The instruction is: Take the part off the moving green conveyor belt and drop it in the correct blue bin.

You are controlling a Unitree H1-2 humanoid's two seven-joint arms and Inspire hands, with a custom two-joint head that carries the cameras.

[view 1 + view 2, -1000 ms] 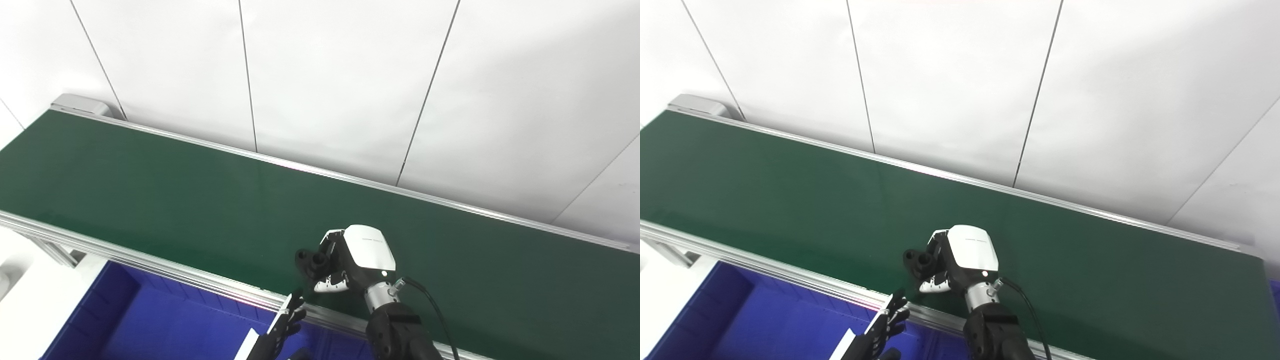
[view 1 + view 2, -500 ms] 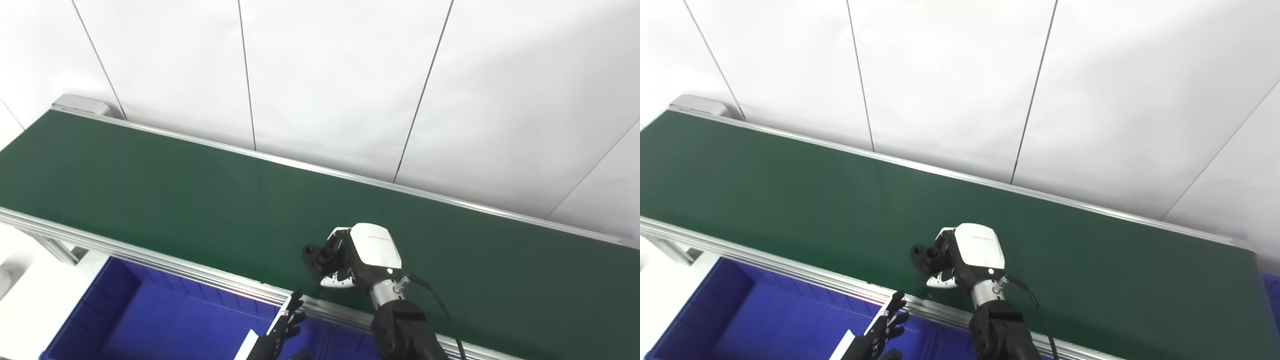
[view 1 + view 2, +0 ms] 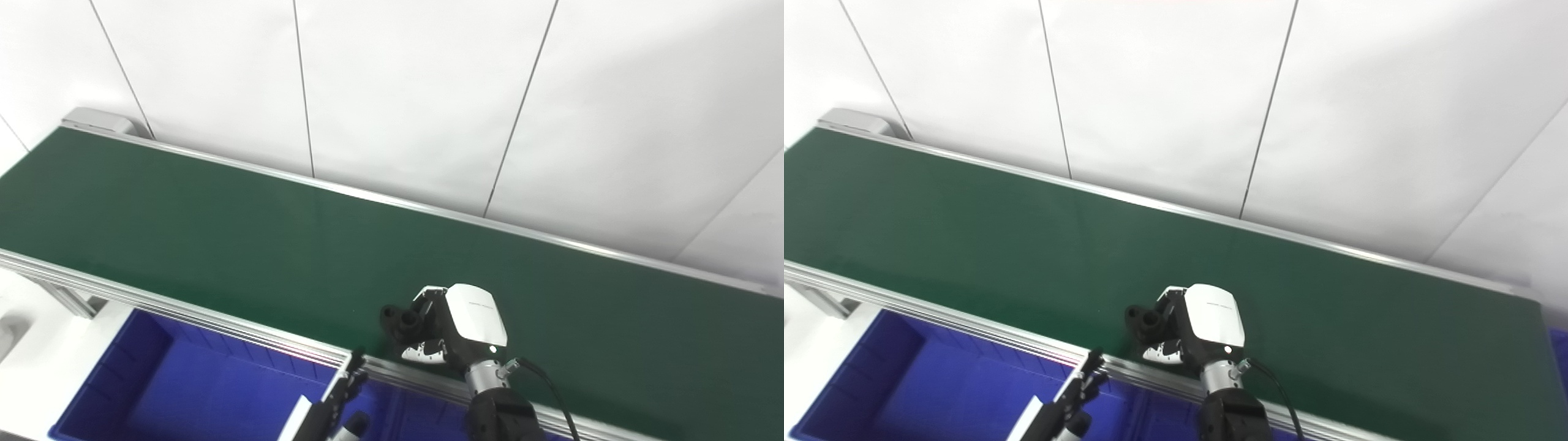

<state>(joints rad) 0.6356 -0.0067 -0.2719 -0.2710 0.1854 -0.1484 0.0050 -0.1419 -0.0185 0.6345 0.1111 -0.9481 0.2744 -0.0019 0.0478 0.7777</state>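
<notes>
A small black part [image 3: 399, 320] with round holes is held in my right hand [image 3: 456, 327], whose fingers are shut on it just above the near side of the green conveyor belt [image 3: 214, 245]. My left hand [image 3: 334, 401] reaches up from the bottom edge over the blue bin [image 3: 184, 392], fingers straight and apart, holding nothing. In the right eye view the part [image 3: 1145, 320] pokes out left of the right hand [image 3: 1200, 327], and the left hand [image 3: 1072, 395] sits below the belt's rail.
The belt's aluminium rail [image 3: 184, 312] runs between the belt and the bin. A white panelled wall [image 3: 398, 92] stands behind the belt. A second blue bin's corner [image 3: 1560, 343] shows at the far right edge.
The right hand with the part has drifted a little right and nearer to the belt's near rail. The left hand has hardly moved. The camera view has shifted a bit.
</notes>
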